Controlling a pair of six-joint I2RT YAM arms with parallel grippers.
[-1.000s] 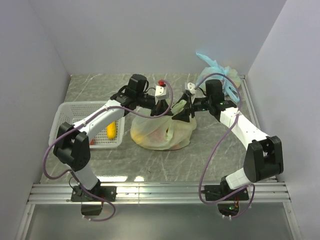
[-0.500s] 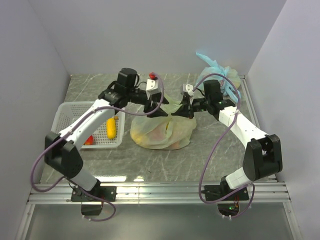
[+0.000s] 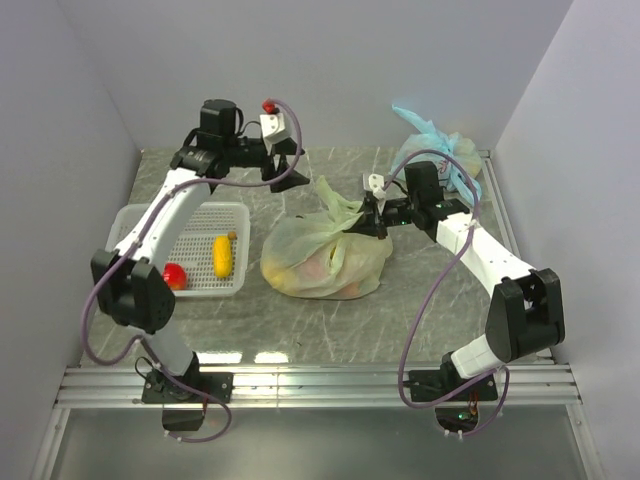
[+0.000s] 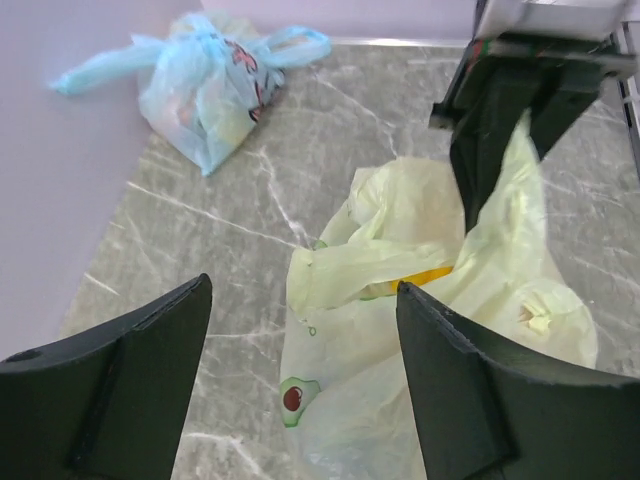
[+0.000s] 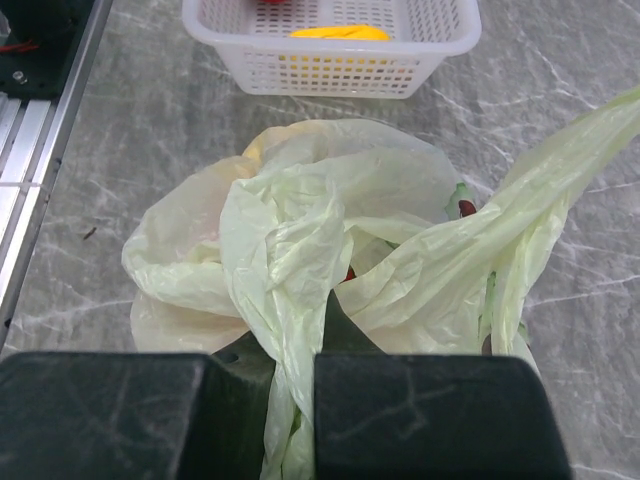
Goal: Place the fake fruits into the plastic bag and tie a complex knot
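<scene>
The pale yellow-green plastic bag (image 3: pixel 325 255) lies slumped at mid-table, with fake fruits showing dimly through it and a yellow piece (image 4: pixel 425 275) peeking out. My right gripper (image 3: pixel 363 222) is shut on a twisted handle strip (image 5: pixel 290 300) at the bag's right top. Another handle strip (image 5: pixel 520 200) stretches loose across the bag. No tied knot shows. My left gripper (image 3: pixel 284 162) hangs open, high and back-left of the bag (image 4: pixel 400 330), with nothing between its fingers (image 4: pixel 130 390). A yellow fruit (image 3: pixel 223 256) and a red fruit (image 3: pixel 174 275) lie in the basket.
A white mesh basket (image 3: pixel 130 225) stands left of the bag. A tied light blue bag (image 3: pixel 435 150) sits in the back right corner by the wall. White walls close in the left, back and right sides. A metal rail runs along the near edge.
My left gripper opened, let go of the bag's handle and pulled up and back to the left. My right gripper closed on the other handle and stayed beside the bag.
</scene>
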